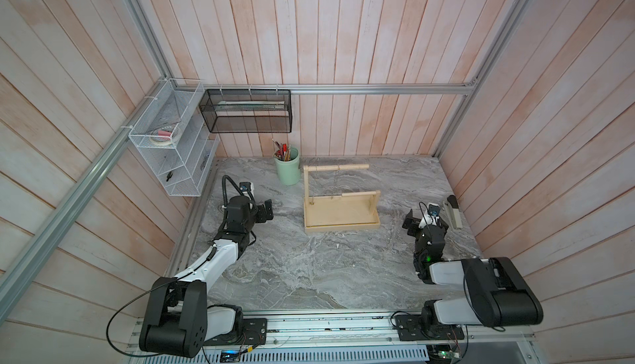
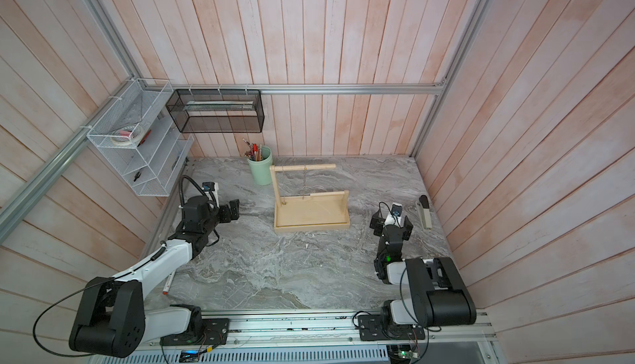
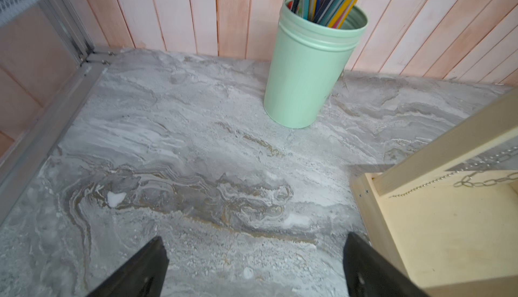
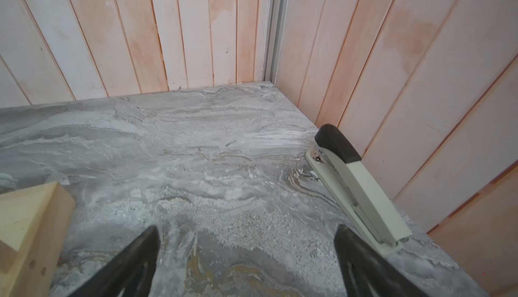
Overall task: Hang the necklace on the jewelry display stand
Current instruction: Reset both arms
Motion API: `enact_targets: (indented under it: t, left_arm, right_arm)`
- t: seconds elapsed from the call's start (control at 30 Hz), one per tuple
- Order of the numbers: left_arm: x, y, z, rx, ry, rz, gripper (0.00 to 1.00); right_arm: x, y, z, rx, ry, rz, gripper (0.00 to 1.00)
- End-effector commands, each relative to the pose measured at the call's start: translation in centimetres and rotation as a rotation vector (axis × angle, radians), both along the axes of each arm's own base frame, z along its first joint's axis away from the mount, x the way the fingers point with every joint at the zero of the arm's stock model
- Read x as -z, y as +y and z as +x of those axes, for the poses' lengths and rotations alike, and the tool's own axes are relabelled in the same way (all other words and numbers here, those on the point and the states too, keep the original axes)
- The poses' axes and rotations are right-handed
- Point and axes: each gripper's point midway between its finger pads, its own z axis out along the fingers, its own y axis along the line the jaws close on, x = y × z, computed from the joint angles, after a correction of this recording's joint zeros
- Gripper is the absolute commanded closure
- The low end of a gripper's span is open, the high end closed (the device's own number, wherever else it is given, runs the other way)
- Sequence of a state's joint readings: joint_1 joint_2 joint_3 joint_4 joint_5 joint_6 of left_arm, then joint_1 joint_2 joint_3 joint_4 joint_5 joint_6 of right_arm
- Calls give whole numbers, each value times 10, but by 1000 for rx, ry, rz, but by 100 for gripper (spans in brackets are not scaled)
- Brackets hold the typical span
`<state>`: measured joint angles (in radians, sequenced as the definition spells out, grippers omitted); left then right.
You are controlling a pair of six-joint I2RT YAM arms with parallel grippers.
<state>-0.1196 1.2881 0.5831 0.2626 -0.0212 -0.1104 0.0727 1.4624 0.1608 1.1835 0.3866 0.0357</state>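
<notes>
The light wooden jewelry display stand [image 1: 343, 223] [image 2: 311, 223] sits at the back middle of the marble table. The necklace [image 1: 312, 187] [image 3: 420, 187], a fine silvery chain, hangs from the upper dowel [image 1: 350, 167] close beside the tall post. A coarser-linked chain [image 1: 338, 181] [image 3: 487, 182] hangs from the same dowel further along. My left gripper [image 1: 268, 210] [image 3: 255, 236] is open and empty, low over the table left of the stand. The right gripper [image 1: 427, 219] [image 4: 247, 227] is open and empty too, right of the stand.
A mint-green pen cup [image 1: 288, 169] [image 3: 308, 71] stands just behind the stand's left corner. A stapler [image 1: 453, 212] [image 4: 361, 186] lies along the right wall next to my right gripper. A white wire rack [image 1: 168, 145] and a black mesh basket [image 1: 245, 111] hang on the walls. A marker [image 2: 168, 283] lies under my left arm.
</notes>
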Motion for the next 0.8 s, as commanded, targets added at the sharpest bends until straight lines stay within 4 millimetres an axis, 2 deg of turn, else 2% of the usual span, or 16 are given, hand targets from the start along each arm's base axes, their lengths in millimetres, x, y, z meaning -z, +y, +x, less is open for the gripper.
enact_targets:
  t: [0.0,0.17,0.23,0.27,0.37,0.43,0.47,0.53,0.77]
  left_arm:
    - [-31,16,4,-25,-250,90,0]
    - [-24,21,9,-14,-313,190,0]
    - [-14,21,12,28,-260,148,0]
    - [-13,22,9,28,-281,134,0]
    - [7,25,-2,23,-268,134,1]
    - [3,33,-3,-16,-315,114,1]
    - [13,32,-1,-5,-294,114,1]
    - [20,43,-2,-36,-315,71,1]
    - [19,48,-3,-37,-323,46,0]
  right_arm:
    - [-30,5,6,-40,-167,-2,4]
    - [-25,4,14,-33,-138,-4,6]
    - [-26,2,14,-29,-149,0,4]
    - [-26,2,15,-29,-149,3,3]
    - [-24,1,16,-33,-142,13,2]
    - [-25,0,15,-31,-144,12,2]
    - [-25,0,15,-29,-145,11,2]
    - [-25,1,15,-33,-147,10,2]
    - [-26,3,14,-35,-152,4,2]
